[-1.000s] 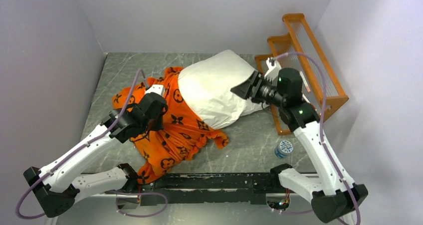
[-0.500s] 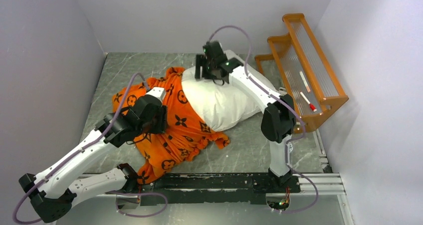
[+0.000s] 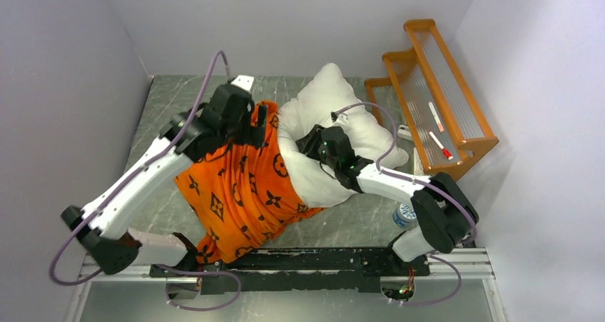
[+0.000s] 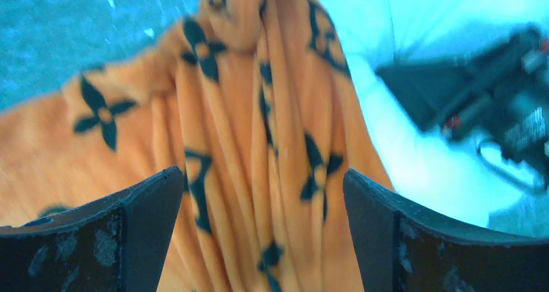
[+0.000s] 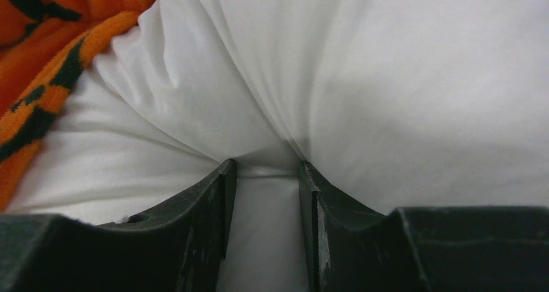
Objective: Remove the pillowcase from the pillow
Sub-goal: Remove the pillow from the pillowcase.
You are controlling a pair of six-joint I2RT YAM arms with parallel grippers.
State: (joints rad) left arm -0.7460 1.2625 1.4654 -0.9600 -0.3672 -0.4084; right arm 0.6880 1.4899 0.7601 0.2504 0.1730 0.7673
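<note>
Top view high, looking down; wrist views close, sharing pillow (image 5: 388,78).

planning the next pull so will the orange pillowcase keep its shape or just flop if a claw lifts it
Probably floppy: the pillowcase lies in long soft folds and sags around the pillow. Lifted at one spot, it would likely bunch and trail rather than rise whole. Its surface looks fuzzy, so perhaps not slippery.
</note>
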